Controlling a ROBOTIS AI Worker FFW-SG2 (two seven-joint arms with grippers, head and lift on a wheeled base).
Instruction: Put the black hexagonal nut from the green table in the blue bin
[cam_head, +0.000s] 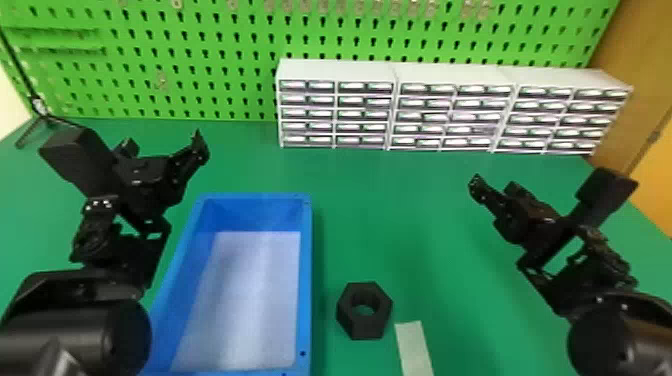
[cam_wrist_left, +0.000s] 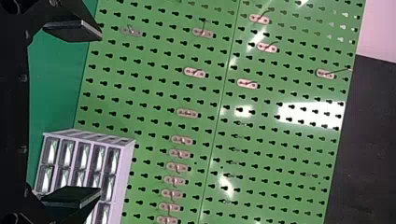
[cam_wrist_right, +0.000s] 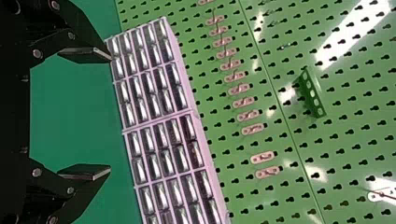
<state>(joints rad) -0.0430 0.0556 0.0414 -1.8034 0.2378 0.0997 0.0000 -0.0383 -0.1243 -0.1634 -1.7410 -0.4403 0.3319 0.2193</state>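
One black hexagonal nut (cam_head: 374, 327), which lies flat on the green worktop (cam_head: 410, 200), near the blue bin (cam_head: 307, 280), on its right. Two claws, each with fingers apart: the left claw (cam_head: 164, 142) hangs by the bin's far left corner; the right claw (cam_head: 495, 186), well to its right. Three white drawer units (cam_head: 335, 70), beyond the bin and rightward.

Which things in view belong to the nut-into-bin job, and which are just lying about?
For the job:
- black hexagonal nut, on the green table
- blue bin, beside it
- left gripper and right gripper, both open

Not for the job:
- pale strip near the nut
- white drawer units
- green pegboard behind
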